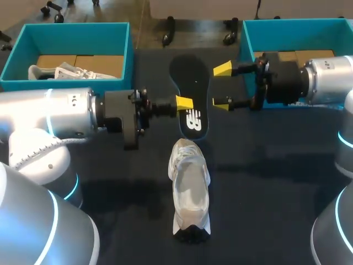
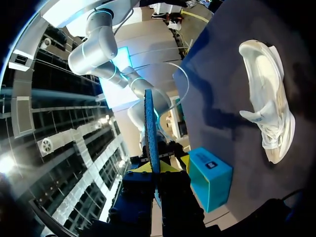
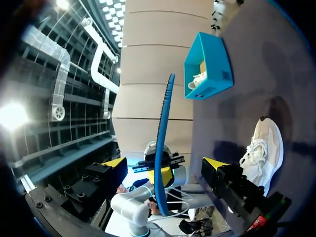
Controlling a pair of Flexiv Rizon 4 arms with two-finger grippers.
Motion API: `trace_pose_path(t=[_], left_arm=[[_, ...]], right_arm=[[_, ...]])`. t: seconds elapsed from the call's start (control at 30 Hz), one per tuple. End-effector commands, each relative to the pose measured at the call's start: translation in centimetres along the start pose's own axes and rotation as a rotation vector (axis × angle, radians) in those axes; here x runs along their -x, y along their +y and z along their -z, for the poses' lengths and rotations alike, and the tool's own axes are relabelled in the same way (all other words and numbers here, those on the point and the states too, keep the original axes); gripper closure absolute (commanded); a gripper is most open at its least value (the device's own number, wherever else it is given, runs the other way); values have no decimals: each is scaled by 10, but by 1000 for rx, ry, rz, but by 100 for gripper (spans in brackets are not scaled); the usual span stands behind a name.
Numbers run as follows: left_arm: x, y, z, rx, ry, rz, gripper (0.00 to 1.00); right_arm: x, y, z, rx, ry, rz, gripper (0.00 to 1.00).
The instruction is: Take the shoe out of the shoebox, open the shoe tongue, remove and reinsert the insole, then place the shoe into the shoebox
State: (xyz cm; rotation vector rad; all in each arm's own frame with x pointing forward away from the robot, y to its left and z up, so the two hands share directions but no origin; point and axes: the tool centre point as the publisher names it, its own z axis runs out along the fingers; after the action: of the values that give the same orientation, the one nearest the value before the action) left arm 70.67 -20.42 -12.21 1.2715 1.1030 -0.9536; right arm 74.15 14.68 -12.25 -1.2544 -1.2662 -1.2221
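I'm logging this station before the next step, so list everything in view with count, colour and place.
shoe: 1, white, mid-table
second shoe: 1, white, inside the left shoebox
insole: 1, dark, beyond the shoe, between the boxes
left shoebox: 1, teal, far left
right shoebox: 1, teal, far right
table: 1, dark
left gripper: 1, yellow tips, shut on the insole's edge
right gripper: 1, yellow tips, open, beside the insole

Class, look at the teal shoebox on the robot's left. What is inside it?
A white shoe lies inside the shoebox, on brown cardboard. The box's near wall hides the shoe's lower part and the floor nearest the camera.
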Motion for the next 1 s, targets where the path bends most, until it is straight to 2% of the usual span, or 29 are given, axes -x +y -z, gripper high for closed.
trace_pose_path(t=[0.03, 0.17, 0.3, 0.4, 0.43, 0.47, 0.77, 0.87, 0.93, 1.0], left_arm=[[-8, -5, 0, 13, -1, 9, 100], [-12, -5, -1, 20, 5, 16, 100], [-14, -6, -2, 26, 12, 18, 100], [-14, -7, -3, 27, 15, 19, 100], [-14, -8, -3, 28, 16, 19, 100], [-15, -8, -3, 30, 18, 18, 100], [-18, -8, -5, 31, 26, 12, 100], [-18, -8, -6, 30, 25, 11, 100], [-19, -8, -6, 30, 25, 11, 100], [-19, -8, -6, 30, 26, 11, 100]], right_arm=[[4, -5, -5, 11, -1, 1, 0], [5, -8, -8, 12, -6, 7, 0], [9, -10, -13, 13, -11, 8, 8], [12, -10, -17, 12, -14, 4, 19], [13, -10, -18, 11, -16, 3, 29], [13, -10, -19, 11, -18, 2, 32], [12, -13, -28, 5, -28, -4, 37], [12, -14, -33, 1, -41, -8, 42], [13, -15, -35, -6, -44, -14, 50], [14, -15, -37, -8, -46, -17, 52]])
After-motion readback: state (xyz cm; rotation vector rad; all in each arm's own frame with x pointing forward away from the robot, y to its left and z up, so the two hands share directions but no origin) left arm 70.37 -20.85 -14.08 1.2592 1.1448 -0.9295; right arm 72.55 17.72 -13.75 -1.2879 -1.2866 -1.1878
